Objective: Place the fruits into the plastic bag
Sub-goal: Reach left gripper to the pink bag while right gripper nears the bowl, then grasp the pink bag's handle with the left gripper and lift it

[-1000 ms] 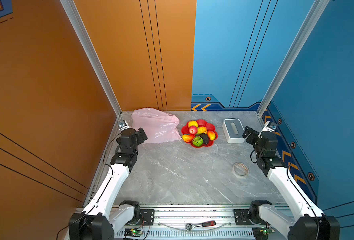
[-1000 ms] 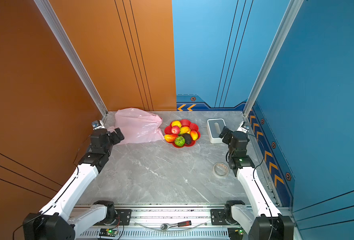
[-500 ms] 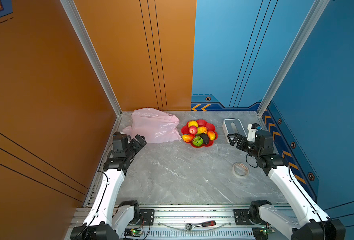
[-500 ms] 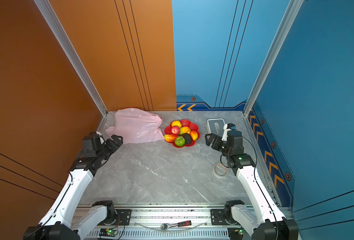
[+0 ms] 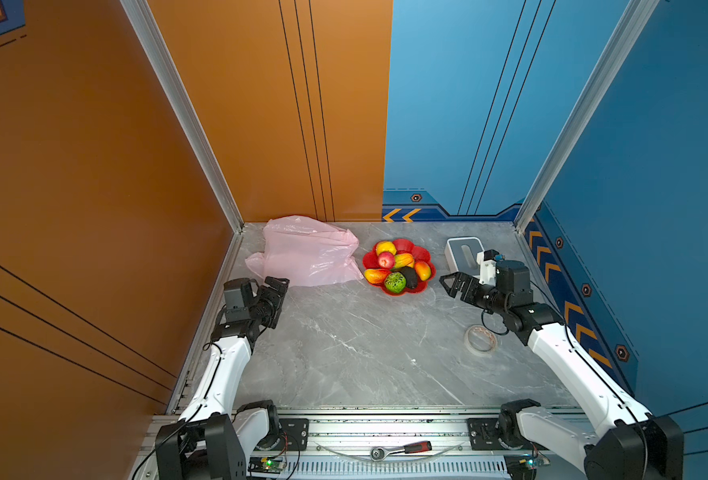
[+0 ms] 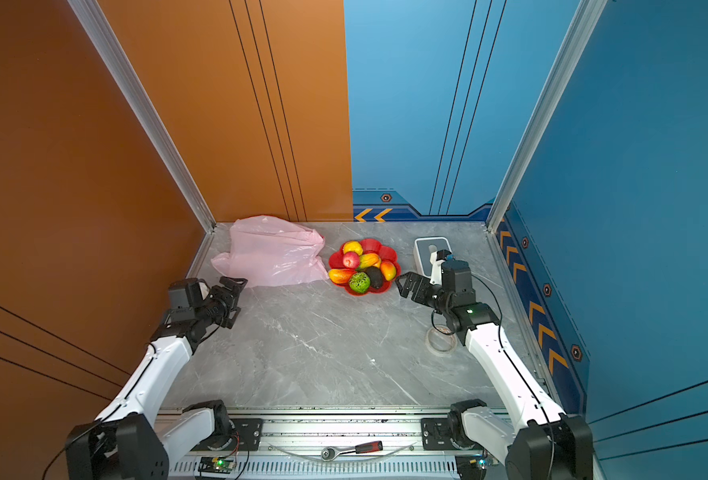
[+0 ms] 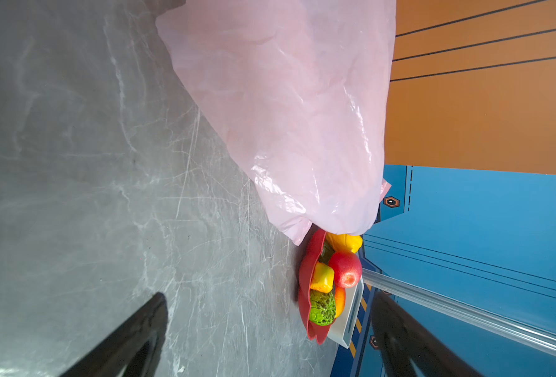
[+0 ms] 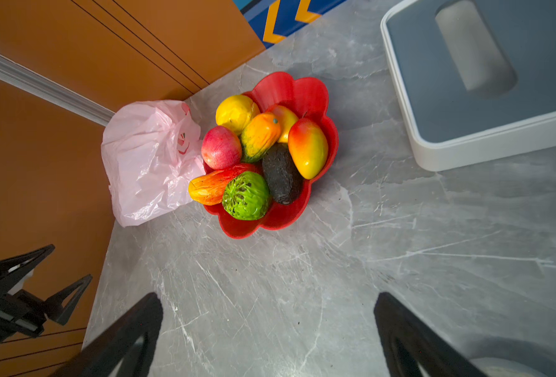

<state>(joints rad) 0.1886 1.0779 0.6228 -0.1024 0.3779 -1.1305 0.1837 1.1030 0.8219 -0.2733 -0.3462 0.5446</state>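
Several glossy fruits [image 8: 259, 138], crinkly plastic bag [image 8: 146, 160]

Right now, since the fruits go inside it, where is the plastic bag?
In both top views the plastic bag lies in the table's far left corner by the orange wall, just left of the red dish, beyond the left gripper.

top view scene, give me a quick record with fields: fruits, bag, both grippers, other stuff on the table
fruits: all piled in the red flower-shaped dish; lemon, apple, avocado, green round fruit, mangoes
plastic bag: pink, crumpled, lying on the table left of the dish in both top views; no fruit visible in it
left gripper: open, empty, near the bag's front edge
right gripper: open, empty, beside the dish
other items: tissue box behind the right gripper; tape roll flat on the table
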